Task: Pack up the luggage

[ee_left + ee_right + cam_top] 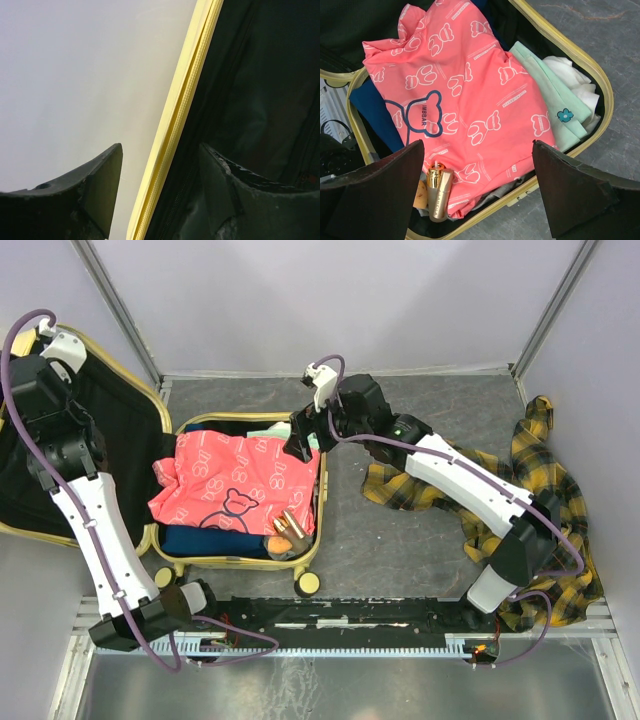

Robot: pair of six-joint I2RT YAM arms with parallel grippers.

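Observation:
The pale yellow luggage point(240, 563) lies open, its black-lined lid point(120, 430) leaning back at the left. A pink bear-print shirt point(240, 480) point(465, 95) tops the base, over a navy garment point(375, 110) and beside a mint one point(545, 95) and a white one point(570, 75). A gold bottle point(437, 197) lies at the shirt's near corner. My left gripper point(40, 338) point(161, 145) is open and straddles the lid's yellow rim point(185, 100) with a gap on each side. My right gripper point(298, 445) point(478, 142) hangs open over the shirt, holding nothing.
A yellow-and-black plaid shirt point(520, 490) lies crumpled on the grey table at the right, under and behind the right arm. Pale walls enclose the table on three sides. A luggage wheel point(309, 583) faces the arm bases.

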